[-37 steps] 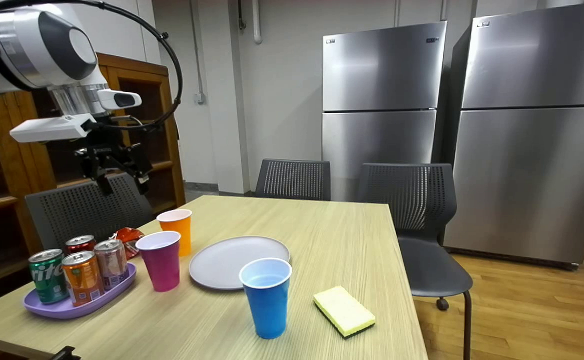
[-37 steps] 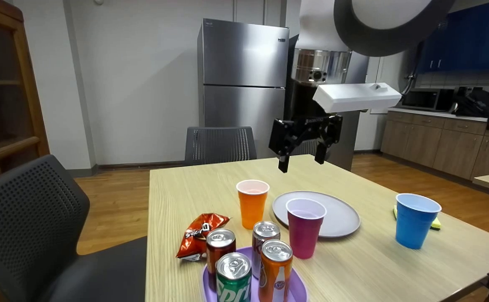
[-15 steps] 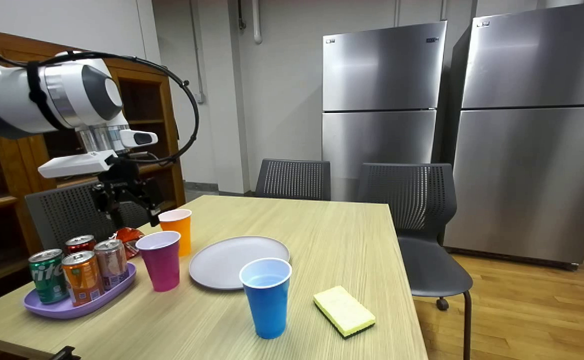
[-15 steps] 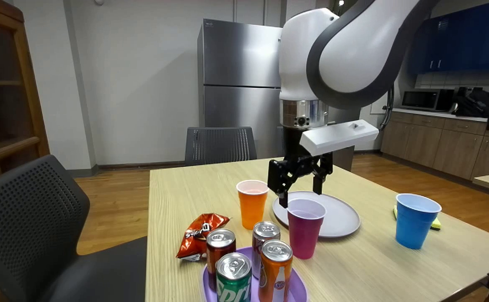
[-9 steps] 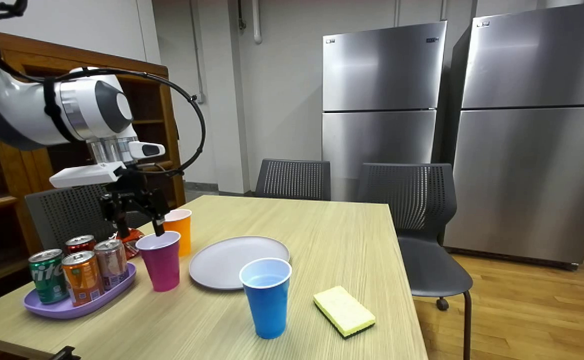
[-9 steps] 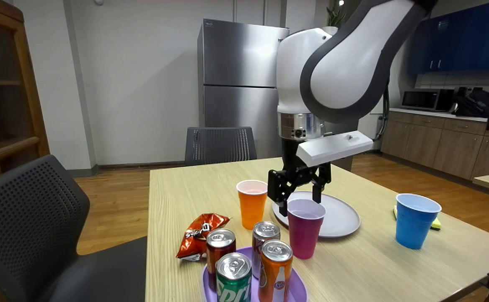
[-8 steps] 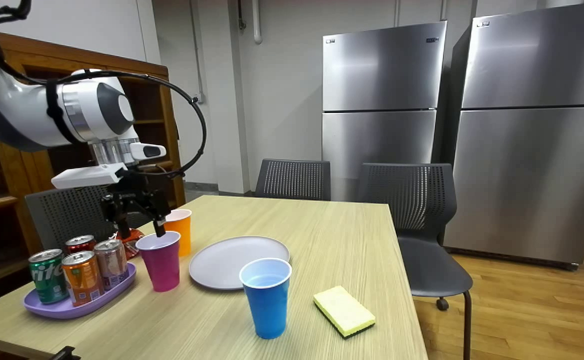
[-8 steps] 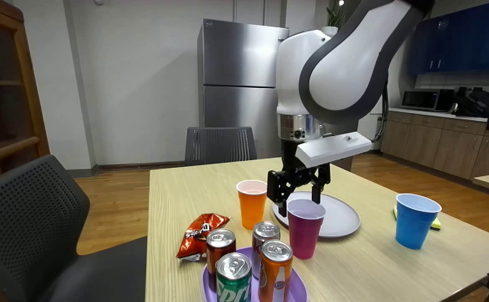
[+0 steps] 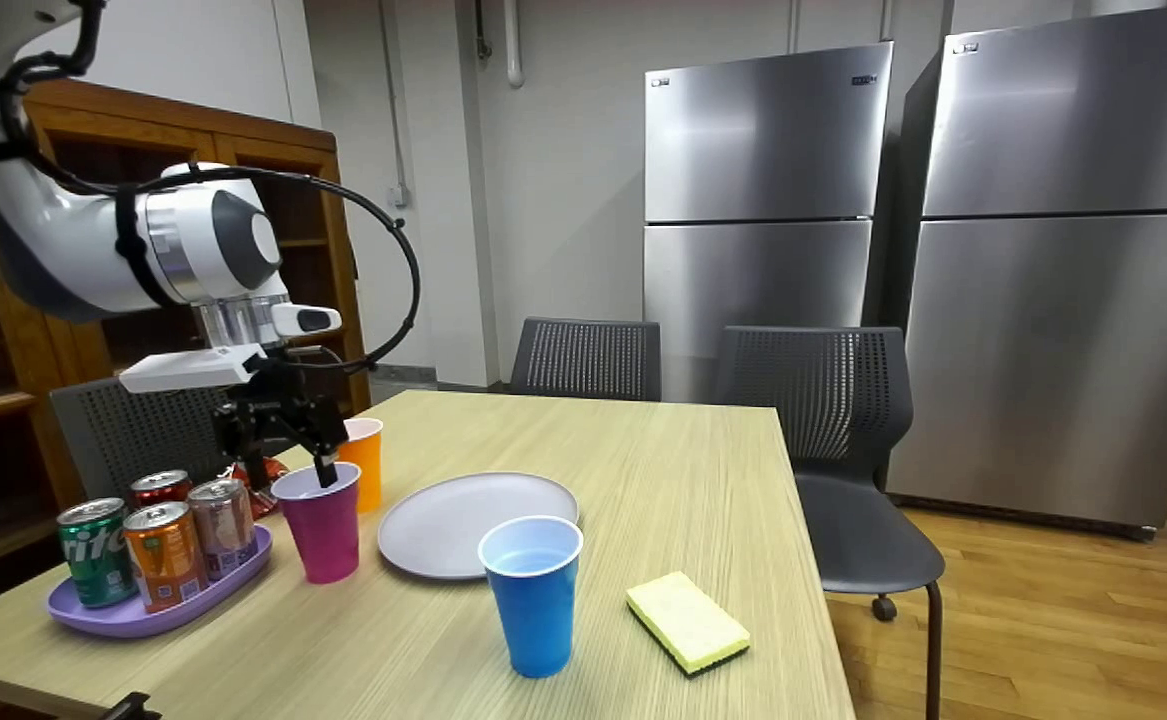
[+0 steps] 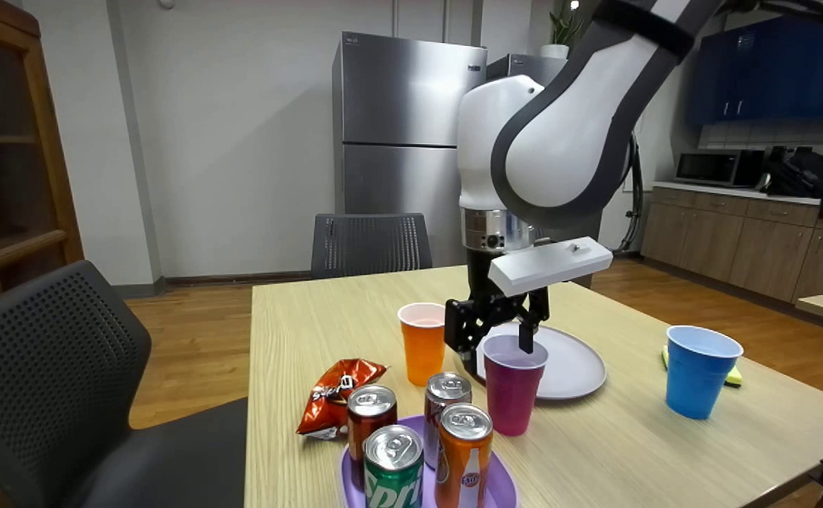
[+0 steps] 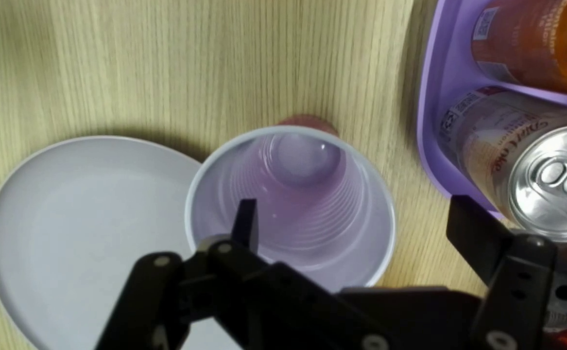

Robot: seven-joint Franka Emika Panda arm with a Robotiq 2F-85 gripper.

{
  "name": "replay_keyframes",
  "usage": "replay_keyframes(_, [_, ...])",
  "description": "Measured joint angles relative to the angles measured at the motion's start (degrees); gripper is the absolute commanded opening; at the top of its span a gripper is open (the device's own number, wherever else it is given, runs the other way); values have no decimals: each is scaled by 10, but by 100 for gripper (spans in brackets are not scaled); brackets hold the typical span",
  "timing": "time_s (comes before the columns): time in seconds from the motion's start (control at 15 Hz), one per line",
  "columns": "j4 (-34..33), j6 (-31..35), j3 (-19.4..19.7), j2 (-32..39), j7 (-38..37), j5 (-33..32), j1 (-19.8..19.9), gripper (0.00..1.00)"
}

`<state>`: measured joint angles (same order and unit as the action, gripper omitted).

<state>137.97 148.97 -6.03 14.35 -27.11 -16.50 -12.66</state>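
My gripper stands open, its jaws wide apart with nothing held between them, low over the magenta cup. In the wrist view one of its fingers reaches over the cup's mouth. The opposite finger lies outside the rim, toward the purple tray. Both exterior views show the gripper at about rim height; whether it touches the cup I cannot tell. The cup stands upright on the table, pale inside. Close behind the gripper is an orange cup, partly covered by it in an exterior view.
A pale grey plate lies beside the magenta cup. Several soda cans, among them a Diet Coke can, stand in the tray. A red snack bag, a blue cup and a yellow sponge are also on the table.
The arm has come down from high above the table, bringing the gripper to the magenta cup's rim. It has stayed open throughout. The objects on the table have not moved.
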Motion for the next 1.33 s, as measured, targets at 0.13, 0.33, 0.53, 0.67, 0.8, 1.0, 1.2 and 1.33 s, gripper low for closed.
replay_keyframes(0.13, [-5, 2, 3, 7, 0, 0, -3, 58])
replay_keyframes(0.33, [-8, 5, 8, 11, 0, 3, -7, 33])
replay_keyframes(0.53, [-9, 6, 9, 11, 0, 4, -10, 12])
replay_keyframes(0.67, [-9, 7, 9, 11, 0, 4, -11, 0])
replay_keyframes(0.8, [-9, 8, 10, 11, 0, 4, -12, 0])
replay_keyframes(1.0, [-9, 9, 10, 11, 0, 4, -15, 1])
replay_keyframes(1.2, [-9, 9, 10, 7, 0, 4, -18, 1])
replay_keyframes(1.33, [-9, 9, 10, -3, 0, 4, -19, 1])
